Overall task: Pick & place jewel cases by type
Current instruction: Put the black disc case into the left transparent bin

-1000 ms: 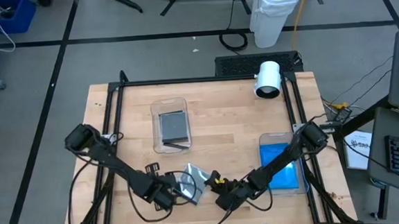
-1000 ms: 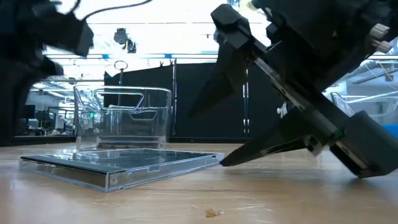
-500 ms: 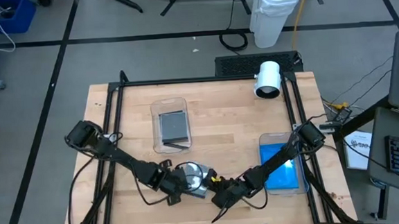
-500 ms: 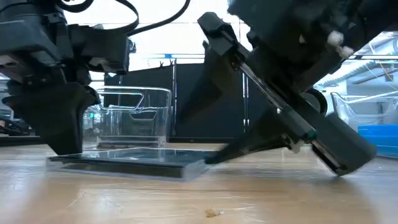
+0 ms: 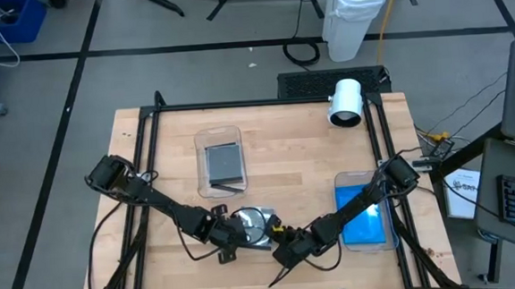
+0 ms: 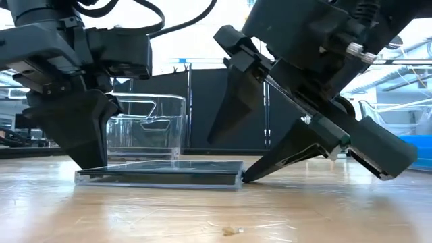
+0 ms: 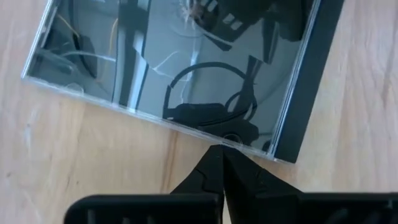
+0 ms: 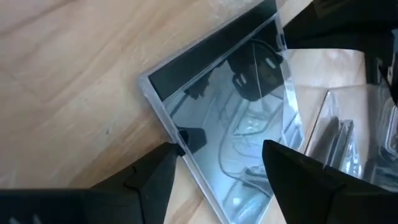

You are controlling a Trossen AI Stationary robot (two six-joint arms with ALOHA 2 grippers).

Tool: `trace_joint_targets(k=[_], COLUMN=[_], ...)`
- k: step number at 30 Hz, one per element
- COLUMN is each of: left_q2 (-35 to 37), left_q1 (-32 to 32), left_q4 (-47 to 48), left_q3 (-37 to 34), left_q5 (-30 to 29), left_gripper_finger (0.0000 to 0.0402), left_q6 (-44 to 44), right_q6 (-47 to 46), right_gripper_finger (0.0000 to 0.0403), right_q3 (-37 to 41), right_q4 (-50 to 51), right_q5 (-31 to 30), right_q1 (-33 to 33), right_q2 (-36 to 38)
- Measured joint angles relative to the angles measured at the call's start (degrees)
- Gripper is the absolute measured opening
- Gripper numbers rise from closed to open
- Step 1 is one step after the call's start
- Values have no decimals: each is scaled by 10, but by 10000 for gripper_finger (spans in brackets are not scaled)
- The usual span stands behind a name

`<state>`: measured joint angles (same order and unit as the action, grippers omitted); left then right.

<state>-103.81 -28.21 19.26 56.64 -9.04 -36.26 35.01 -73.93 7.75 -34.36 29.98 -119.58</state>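
- At the front edge of the table (image 5: 304,173), a clear-fronted case (image 5: 254,227) lies flat on the wood, and both my grippers are down at it.
- My left gripper (image 7: 221,151) is pinched together, its tips pressed against the case's (image 7: 186,68) near edge, nothing between them.
- My right gripper (image 8: 217,163) stands spread apart on the opposite side of that case (image 8: 236,124), one finger at its corner, the other over its clear front.
- In the low view the case (image 6: 162,174) sits level between my left gripper (image 6: 84,142) and my right gripper (image 6: 253,172).
- Behind the case stands a clear tub (image 5: 220,161) with a grey case (image 5: 224,163) inside.
- Right of the case, another tub (image 5: 365,211) holds a blue case (image 5: 369,218).
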Motion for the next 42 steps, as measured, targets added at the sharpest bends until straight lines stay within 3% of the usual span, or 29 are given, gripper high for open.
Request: trace_joint_targets(k=[7,12,19,25,33,38,42], left_q2=[0,0,0,0,2,0,1], left_q1=[-3,-7,-10,-10,-3,-4,-5], left_q4=[-3,-6,-9,-5,-30,-49,-43], left_q3=[-1,-1,-1,0,5,2,2], left_q5=[-7,-3,-4,-11,-77,-52,-49], left_gripper_finger=[28,24,4,28,35,35,35], left_q6=[16,16,16,17,16,33,32], right_q6=[80,95,85,95,113,122,106], right_gripper_finger=[232,232,232,232,232,232,232], right_q3=[5,5,5,4,-5,-2,-2], right_q4=[-58,-82,-87,-93,-227,-274,-253], right_q5=[-108,-148,-144,-130,-63,-59,-59], right_q1=[1,-1,2,17,38,33,28], right_q2=[-5,-6,-4,-4,1,-1,-1])
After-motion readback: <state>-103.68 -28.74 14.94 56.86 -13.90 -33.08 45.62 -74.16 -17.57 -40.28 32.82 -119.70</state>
